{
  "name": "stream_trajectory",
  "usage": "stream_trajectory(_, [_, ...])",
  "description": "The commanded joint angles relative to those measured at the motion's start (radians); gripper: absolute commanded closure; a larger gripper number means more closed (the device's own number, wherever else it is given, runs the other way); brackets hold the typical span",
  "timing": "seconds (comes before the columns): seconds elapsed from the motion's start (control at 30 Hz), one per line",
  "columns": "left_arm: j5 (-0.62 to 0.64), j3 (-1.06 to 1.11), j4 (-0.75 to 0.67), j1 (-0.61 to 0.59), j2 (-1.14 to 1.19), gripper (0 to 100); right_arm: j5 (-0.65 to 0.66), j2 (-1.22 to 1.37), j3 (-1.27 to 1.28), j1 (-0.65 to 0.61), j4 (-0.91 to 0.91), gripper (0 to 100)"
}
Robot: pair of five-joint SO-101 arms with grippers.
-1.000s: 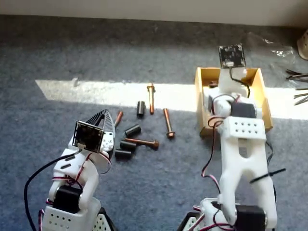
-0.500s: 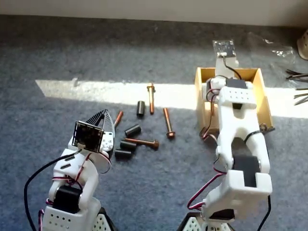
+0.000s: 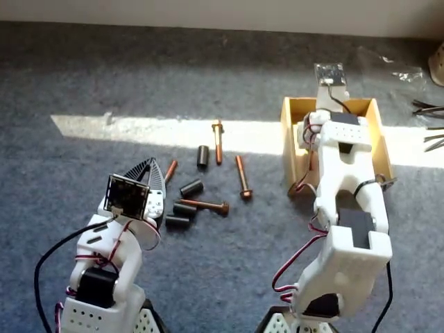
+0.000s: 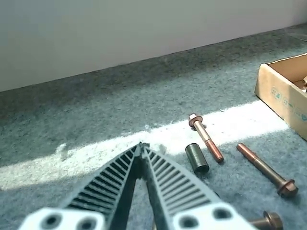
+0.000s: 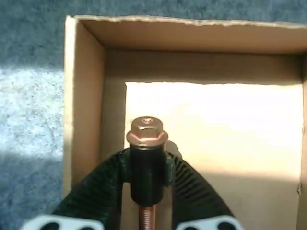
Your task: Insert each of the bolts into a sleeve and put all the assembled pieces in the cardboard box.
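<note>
Grey carpet [image 3: 83, 83] lies under both my arms. The open cardboard box [image 5: 84, 96] sits directly beneath my right gripper [image 5: 145, 167], which is clenched on a black sleeve [image 5: 145, 184]. A copper bolt [image 5: 147, 133] runs through the sleeve, its head just past my fingertips. My left gripper [image 4: 140, 149] is pressed closed on nothing. Loose bolts [image 4: 206, 138] and loose sleeves [image 4: 197, 158] lie near its tips, toward my right arm.

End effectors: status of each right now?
Left end effector: closed, empty.
Right end effector: closed on the sleeved bolt, over the cardboard box.
</note>
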Motion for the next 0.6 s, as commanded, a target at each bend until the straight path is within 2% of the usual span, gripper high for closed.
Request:
stream_trajectory(0.0, [-0.006,-0.008,-0.009,-0.007,-0.007,99,0.012,-0.018,-0.056,-0.010,-0.001,99.5])
stream_trajectory(0.2, [-0.006,-0.008,-0.009,-0.008,-0.007,99,0.080,-0.018,-0.054,-0.018,-0.001,99.5])
stream_trajectory(0.43, [-0.008,0.015,-0.041,-0.008,-0.007,99,0.086,-0.018,-0.053,-0.022,-0.001,99.4])
stream_trajectory(0.57, [-0.008,0.047,-0.092,-0.012,-0.007,99,0.083,-0.018,-0.044,-0.033,0.001,92.0])
